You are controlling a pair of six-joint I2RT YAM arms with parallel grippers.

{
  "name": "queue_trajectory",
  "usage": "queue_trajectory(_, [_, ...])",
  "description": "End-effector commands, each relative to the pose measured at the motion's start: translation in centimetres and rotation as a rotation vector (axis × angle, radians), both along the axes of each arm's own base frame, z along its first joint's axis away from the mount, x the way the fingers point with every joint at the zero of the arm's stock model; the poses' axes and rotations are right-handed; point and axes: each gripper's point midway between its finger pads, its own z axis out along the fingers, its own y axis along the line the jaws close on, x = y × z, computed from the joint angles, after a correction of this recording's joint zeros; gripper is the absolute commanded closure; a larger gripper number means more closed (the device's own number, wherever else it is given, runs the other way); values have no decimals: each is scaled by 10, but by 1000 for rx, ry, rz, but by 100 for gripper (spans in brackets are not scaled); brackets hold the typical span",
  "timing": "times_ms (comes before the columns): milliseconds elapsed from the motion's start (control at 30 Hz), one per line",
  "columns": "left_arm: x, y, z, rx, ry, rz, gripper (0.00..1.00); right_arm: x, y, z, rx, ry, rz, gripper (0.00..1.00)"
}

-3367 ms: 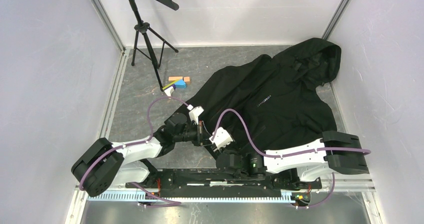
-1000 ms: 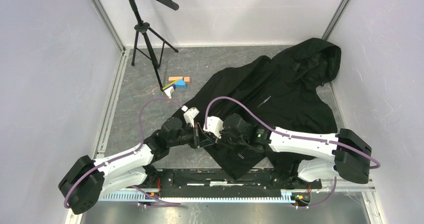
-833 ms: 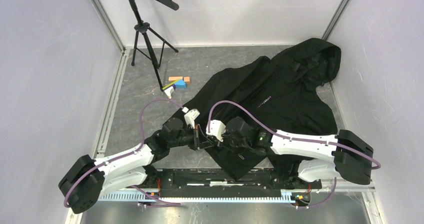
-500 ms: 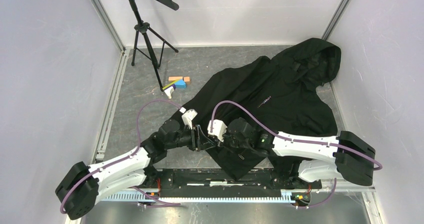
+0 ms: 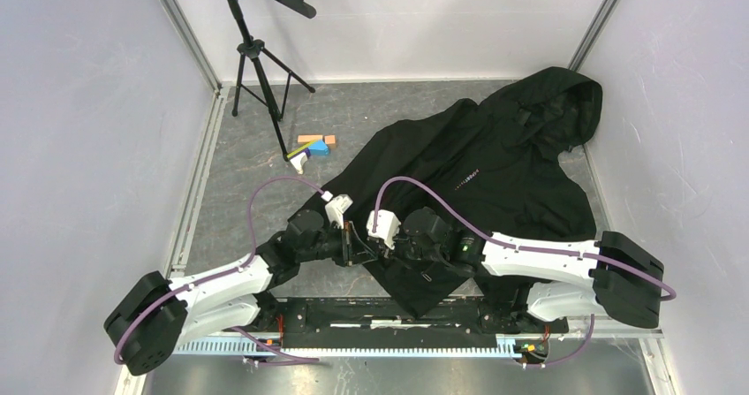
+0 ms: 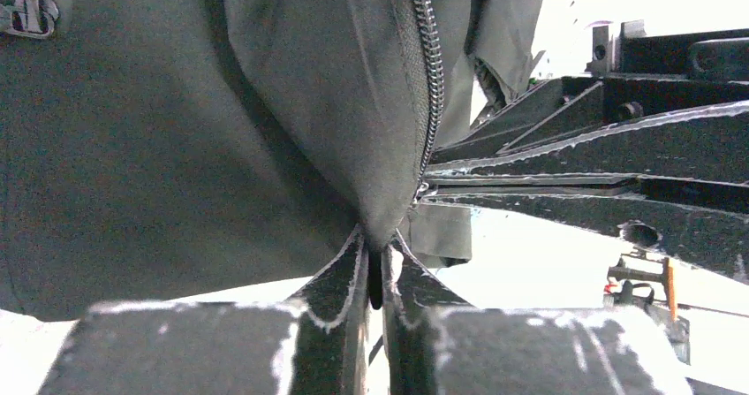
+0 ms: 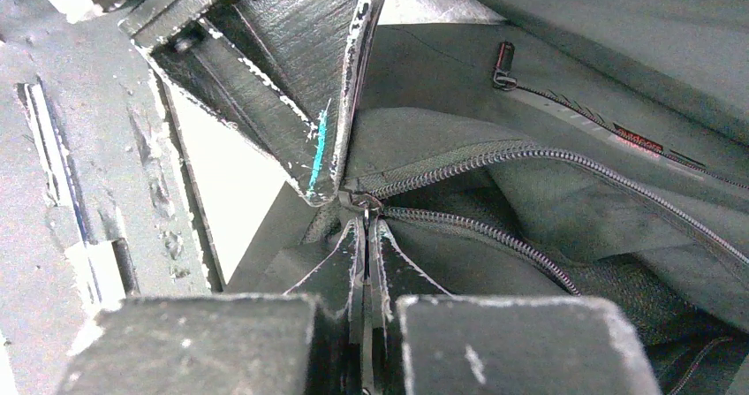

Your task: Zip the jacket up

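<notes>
Jacket [image 5: 495,174]: black, hooded, spread on the grey table [image 5: 247,201] to the right of centre. The hood lay toward the far right corner and the lower hem toward the arm bases.
Front zip: two rows of teeth [image 7: 495,161] lay apart and met at the slider [image 7: 362,202], low on the jacket near the hem.
Pocket: slanted, with its metal pull [image 7: 503,64] at one end of a closed zip line. What it held could not be told.
Hood: opening turned upward, inside partly visible.
Left gripper [image 6: 378,245]: jaws narrow, pinched on the jacket's front edge just beside a row of zip teeth [image 6: 430,77], with the fabric hanging taut above the fingertips.
Right gripper [image 7: 366,227]: jaws almost together, nipping a thin piece of the jacket directly under the slider.
Gripper positions: nose to nose at the hem, just beside each other, left [image 5: 360,246] and right [image 5: 382,246].
Tripod stand [image 5: 256,50]: far left corner, well apart from the jacket.
Coloured blocks [image 5: 315,143]: small cluster on the table near the jacket's left sleeve.
</notes>
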Motion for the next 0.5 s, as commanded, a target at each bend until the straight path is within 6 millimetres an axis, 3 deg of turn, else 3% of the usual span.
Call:
queue_trajectory(0, [5,-10,19,-52,-73,-27,95,3,6,13,39,-16,-1,99])
queue_trajectory(467, [0,-8,10,-27,-48,-50,98,17,-14,9,-131,-112,-11,76])
